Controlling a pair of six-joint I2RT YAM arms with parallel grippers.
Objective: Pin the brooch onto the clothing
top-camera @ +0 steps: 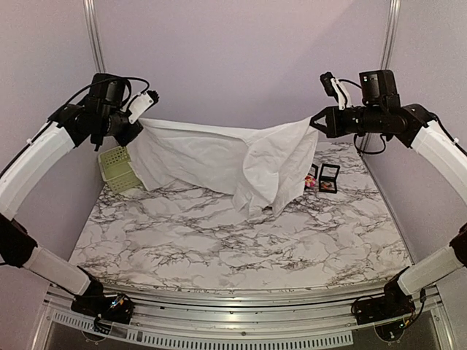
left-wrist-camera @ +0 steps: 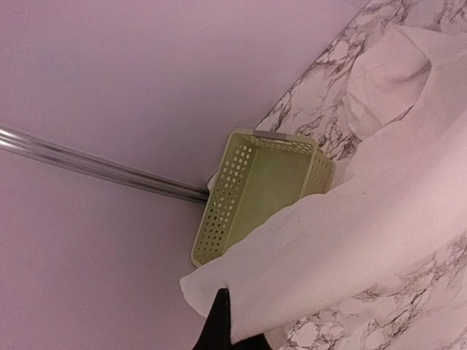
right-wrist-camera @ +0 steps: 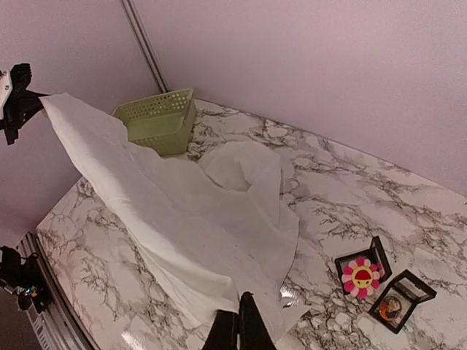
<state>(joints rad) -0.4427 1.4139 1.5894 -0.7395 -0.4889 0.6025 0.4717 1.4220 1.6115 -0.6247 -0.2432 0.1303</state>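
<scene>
The clothing [top-camera: 219,157], a thin white shirt, hangs stretched in the air between both arms, and its lower folds rest on the marble table [top-camera: 219,240]. My left gripper [top-camera: 139,120] is shut on the shirt's left edge [left-wrist-camera: 306,255]; its dark fingertips [left-wrist-camera: 220,310] pinch the cloth. On the other side, my right gripper [top-camera: 315,120] is shut on the right edge [right-wrist-camera: 182,219], as the right wrist view [right-wrist-camera: 238,313] shows. A pink flower brooch [right-wrist-camera: 359,275] lies on a small black box on the table, right of the shirt [top-camera: 312,177].
A second black frame box [right-wrist-camera: 392,306] holding a small orange item sits beside the brooch [top-camera: 329,177]. A pale green perforated basket [top-camera: 119,169] stands at the table's back left corner against the wall, partly behind the shirt [left-wrist-camera: 255,193].
</scene>
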